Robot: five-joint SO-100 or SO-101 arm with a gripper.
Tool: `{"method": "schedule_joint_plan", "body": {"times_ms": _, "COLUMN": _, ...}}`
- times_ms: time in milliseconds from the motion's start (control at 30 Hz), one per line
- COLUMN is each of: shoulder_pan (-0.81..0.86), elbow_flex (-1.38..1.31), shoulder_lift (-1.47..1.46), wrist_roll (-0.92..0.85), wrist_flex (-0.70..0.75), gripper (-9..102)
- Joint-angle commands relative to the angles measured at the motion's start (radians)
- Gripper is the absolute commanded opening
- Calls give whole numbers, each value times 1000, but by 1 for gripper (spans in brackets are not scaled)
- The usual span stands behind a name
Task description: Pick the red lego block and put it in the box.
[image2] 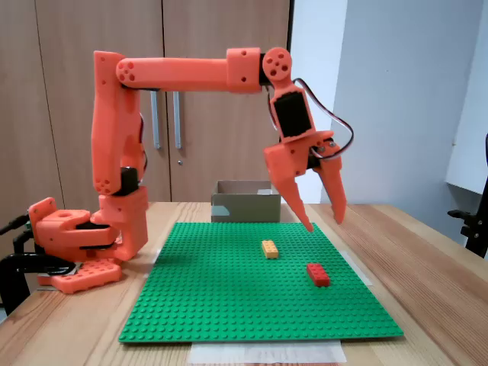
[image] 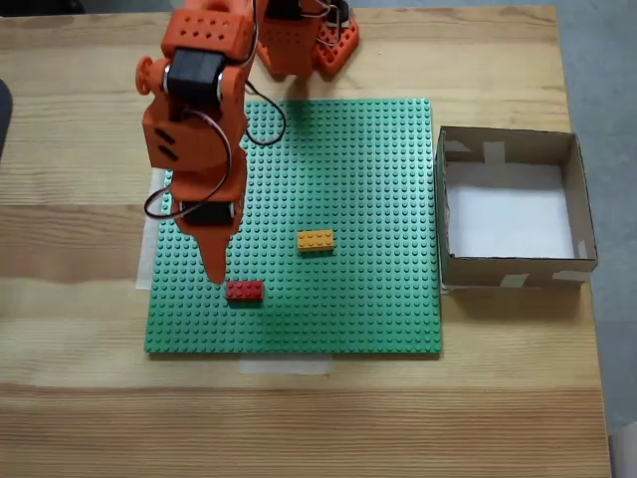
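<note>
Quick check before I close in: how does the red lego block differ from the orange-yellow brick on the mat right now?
Colour: the red lego block is red, the orange-yellow brick orange-yellow. Place: in the top-down fixed view the red block lies nearer the baseplate's lower edge, beside the open gripper; the orange-yellow brick sits nearer the middle, closer to the box. Both are similar-sized, lying flat, untouched.

We see green baseplate (image: 299,219) from above in one fixed view; another looks level across table edge; both share baseplate, arm (image2: 183,72).
</note>
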Motion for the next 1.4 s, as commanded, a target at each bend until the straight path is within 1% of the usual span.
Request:
{"method": "schedule_joint_plan", "body": {"times_ms": 0, "shoulder_pan": -17, "elbow_flex": -71, "shoulder_lift": -23, "wrist_roll": -23, "wrist_flex": 21, "gripper": 25}}
{"method": "schedule_joint_plan", "body": {"times_ms": 300, "shoulder_pan": -26, "elbow_flex": -245, "shoulder_lift": -170, "wrist_roll": -43, "wrist_flex": 106, "gripper": 31}}
{"method": "schedule_joint_plan", "body": {"times_ms": 467, "shoulder_pan": -40, "elbow_flex": -270, "shoulder_lift": -224, "wrist_roll": -69, "wrist_flex": 132, "gripper": 29}}
{"method": "schedule_joint_plan", "body": {"times_ms": 600, "shoulder_pan": -49, "elbow_flex": -275, "shoulder_lift": -291, "wrist_roll": -63, "wrist_flex": 175, "gripper": 30}}
{"method": "schedule_joint_plan", "body": {"times_ms": 833, "shoulder_pan": -43, "elbow_flex": -291, "shoulder_lift": -360, "wrist_roll": -52, "wrist_flex": 189, "gripper": 30}}
{"method": "schedule_joint_plan", "body": {"times_ms": 1367, "shoulder_pan": -34, "elbow_flex": -307, "shoulder_lift": -403, "wrist_roll": -44, "wrist_flex": 143, "gripper": 31}}
